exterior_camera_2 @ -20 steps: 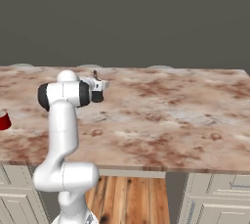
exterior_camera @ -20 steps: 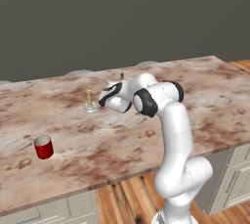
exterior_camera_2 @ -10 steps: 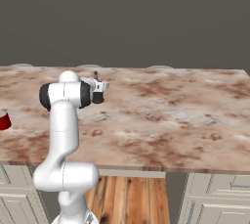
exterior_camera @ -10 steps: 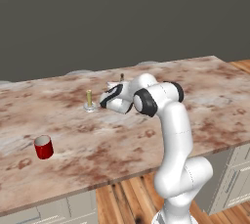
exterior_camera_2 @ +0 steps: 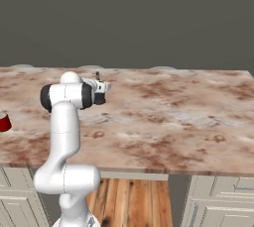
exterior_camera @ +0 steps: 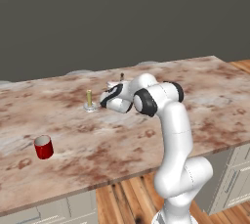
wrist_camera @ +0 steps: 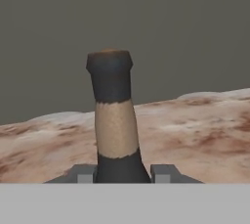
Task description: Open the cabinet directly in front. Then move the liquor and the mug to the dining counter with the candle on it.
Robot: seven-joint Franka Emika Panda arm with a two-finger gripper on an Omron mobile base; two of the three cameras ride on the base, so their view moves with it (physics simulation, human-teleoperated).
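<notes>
Now | dining counter (exterior_camera: pixel 161 135) marbled, grey wall behind | claw (wrist_camera: pixel 122 173) clamps liquor (wrist_camera: pixel 114 125)

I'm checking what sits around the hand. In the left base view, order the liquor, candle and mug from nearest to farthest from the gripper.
1. Liquor: between the fingers of the gripper, neck poking up.
2. Candle: upright on the dining counter, just left of the gripper in this view.
3. Mug: far off at the counter's near left part.
</notes>
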